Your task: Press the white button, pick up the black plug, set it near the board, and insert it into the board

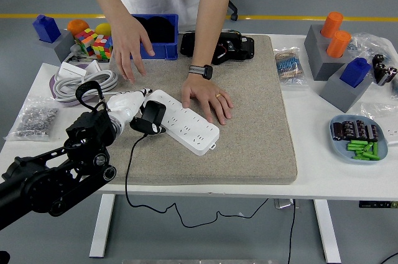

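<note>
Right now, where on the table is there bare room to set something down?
The mat's right half, between the person's hand and the plate, is bare, as is its near strip below the power strip. The table's left end is crowded: cable coil, bag of small parts, and the robot's left hand holding the black plug.

Open mat lay right of and below the power strip, free for passage. Strip's right end blocked by a person's hand pressed flat beside it. Left end crowded by the black plug and the robot's left hand. Above, the person's other hand hovered before the blue bin. Far left hemmed by coiled cable.
</note>
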Tool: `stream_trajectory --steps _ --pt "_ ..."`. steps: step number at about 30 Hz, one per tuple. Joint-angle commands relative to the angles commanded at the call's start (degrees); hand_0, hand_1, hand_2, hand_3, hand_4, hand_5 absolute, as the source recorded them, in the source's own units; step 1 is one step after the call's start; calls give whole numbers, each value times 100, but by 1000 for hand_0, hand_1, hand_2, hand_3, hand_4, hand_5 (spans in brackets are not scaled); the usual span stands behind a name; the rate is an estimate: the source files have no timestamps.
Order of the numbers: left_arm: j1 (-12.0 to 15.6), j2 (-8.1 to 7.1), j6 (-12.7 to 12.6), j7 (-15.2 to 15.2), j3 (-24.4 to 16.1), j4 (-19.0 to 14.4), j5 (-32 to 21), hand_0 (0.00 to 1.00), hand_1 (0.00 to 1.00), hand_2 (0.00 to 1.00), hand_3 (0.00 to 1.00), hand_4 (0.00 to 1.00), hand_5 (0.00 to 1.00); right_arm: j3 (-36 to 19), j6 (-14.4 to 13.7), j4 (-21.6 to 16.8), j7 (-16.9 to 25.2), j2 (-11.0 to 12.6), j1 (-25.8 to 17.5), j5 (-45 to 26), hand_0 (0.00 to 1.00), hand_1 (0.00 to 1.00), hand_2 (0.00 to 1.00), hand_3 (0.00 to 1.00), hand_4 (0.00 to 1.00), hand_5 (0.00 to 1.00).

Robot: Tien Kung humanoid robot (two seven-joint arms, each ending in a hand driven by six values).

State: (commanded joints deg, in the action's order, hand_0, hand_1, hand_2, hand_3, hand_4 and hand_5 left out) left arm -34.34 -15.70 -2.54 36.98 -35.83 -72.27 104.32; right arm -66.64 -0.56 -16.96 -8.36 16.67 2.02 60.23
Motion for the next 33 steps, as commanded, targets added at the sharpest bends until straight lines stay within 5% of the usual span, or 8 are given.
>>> stream_trajectory --steps 8,33 --pt "12 -46 254 0 -88 -133 -142 985 998 998 998 998 477 -5 7 -1 9 -1 1 10 631 630 611 596 673 436" --pt "69 -164 514 0 -435 -180 -213 981 998 998 998 998 532 -17 15 -1 20 -9 -2 21 630 629 611 592 679 427"
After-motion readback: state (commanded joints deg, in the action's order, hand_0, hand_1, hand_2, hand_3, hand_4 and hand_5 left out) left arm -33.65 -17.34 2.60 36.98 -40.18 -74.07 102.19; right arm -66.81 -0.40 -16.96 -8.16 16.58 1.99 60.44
